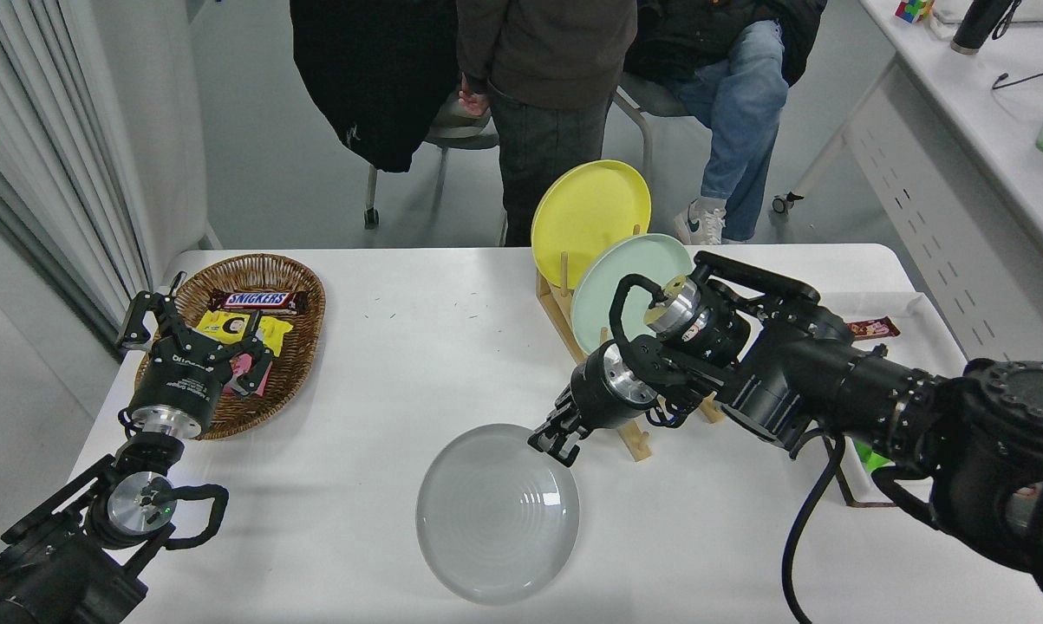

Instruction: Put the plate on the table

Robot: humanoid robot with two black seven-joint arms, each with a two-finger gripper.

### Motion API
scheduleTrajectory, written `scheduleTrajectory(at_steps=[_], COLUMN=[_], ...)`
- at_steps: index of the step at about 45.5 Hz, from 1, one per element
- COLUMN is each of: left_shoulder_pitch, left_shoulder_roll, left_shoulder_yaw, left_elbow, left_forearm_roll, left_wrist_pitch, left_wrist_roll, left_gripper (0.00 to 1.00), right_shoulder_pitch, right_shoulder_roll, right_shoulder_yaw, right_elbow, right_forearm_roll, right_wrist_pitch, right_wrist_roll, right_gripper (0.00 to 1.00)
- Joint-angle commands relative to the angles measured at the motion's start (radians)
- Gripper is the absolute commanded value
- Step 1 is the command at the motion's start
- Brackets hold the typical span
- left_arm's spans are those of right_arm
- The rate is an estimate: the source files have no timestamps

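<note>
Plates, snacks and two black arms on a white table (382,364), seen from above the robot's side. At lower left, parked left arm, its left gripper (193,329) pointing toward 12 o'clock, fingers spread apart over the near rim of a wicker basket (309,342). Inside the basket, a chocolate bar (257,300), a yellow snack packet and a pink one.

Near the table's front centre, the plate (497,513): round, pale grey, held face up and close to flat just above the tabletop, so no long axis to speak of. Clamped on its rim at about 1 o'clock, the right gripper (556,442), fingers closed on the edge, wrist and forearm running back toward 3 o'clock and off the right edge.

Just behind the gripper, a wooden plate rack (634,442), partly hidden by the arm. Standing in it on edge, a mint-green plate (612,277) and, behind that toward 12 o'clock, a yellow plate (586,208), both faces tilted toward the camera.

At the far right, a white tray (920,303) with a snack bar (872,328) on it, largely covered by the arm.

Beyond the table's far edge, one person (547,78) standing, another seated person (729,69) alongside on a chair.
</note>
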Motion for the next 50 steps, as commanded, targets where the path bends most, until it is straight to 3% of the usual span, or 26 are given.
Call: scheduleTrajectory(at_steps=[1, 27, 50], left_shoulder_pitch=[0.000, 0.000, 0.000], left_shoulder_roll=[0.000, 0.000, 0.000], left_shoulder_yaw=[0.000, 0.000, 0.000], left_elbow=[0.000, 0.000, 0.000], left_forearm_roll=[0.000, 0.000, 0.000], left_wrist_pitch=[0.000, 0.000, 0.000], left_wrist_roll=[0.000, 0.000, 0.000], left_gripper=[0.98, 0.98, 0.98], right_shoulder_pitch=[-0.027, -0.079, -0.104], right_shoulder_roll=[0.000, 0.000, 0.000], right_shoulder_yaw=[0.048, 0.135, 0.218], right_elbow=[-0.008, -0.077, -0.094], right_forearm_roll=[-0.009, -0.038, -0.053], right_wrist_pitch=[-0.015, -0.040, 0.026], right_wrist_roll=[-0.006, 0.008, 0.008], right_gripper=[0.00, 0.00, 0.00])
